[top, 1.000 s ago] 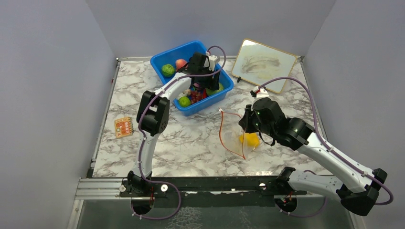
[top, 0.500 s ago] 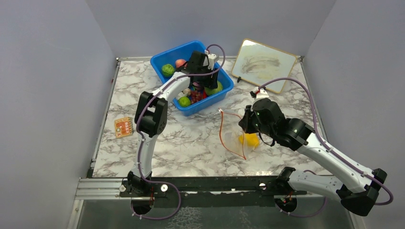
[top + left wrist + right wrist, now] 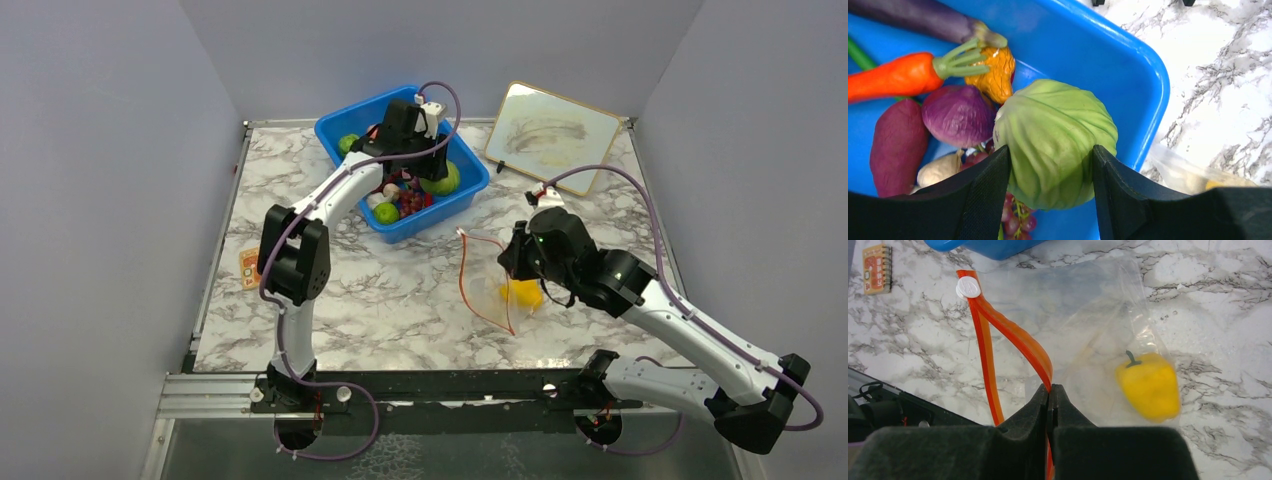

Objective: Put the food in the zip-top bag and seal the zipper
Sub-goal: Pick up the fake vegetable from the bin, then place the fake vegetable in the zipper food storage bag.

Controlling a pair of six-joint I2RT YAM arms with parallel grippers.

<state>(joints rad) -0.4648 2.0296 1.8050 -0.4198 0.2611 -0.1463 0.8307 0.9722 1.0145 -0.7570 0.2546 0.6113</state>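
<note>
Shifted, left gripper (image 3: 1050, 150) clamps cabbage (image 3: 1055, 125) over blue bin (image 3: 1118, 60) — right gripper (image 3: 1050, 388) pinches zipper (image 3: 1013, 335); pepper (image 3: 1148, 385) inside zip-top bag (image 3: 1088, 305).

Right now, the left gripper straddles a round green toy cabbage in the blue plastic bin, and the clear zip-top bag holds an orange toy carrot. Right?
No: the clear zip-top bag holds a yellow toy pepper, as the right wrist view shows. The rest stands.

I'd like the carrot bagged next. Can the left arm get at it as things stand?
Probably not yet: the left gripper seems closed on the green cabbage. The carrot itself lies uncovered in the blue bin, so the way looks free once the cabbage is dropped.
</note>
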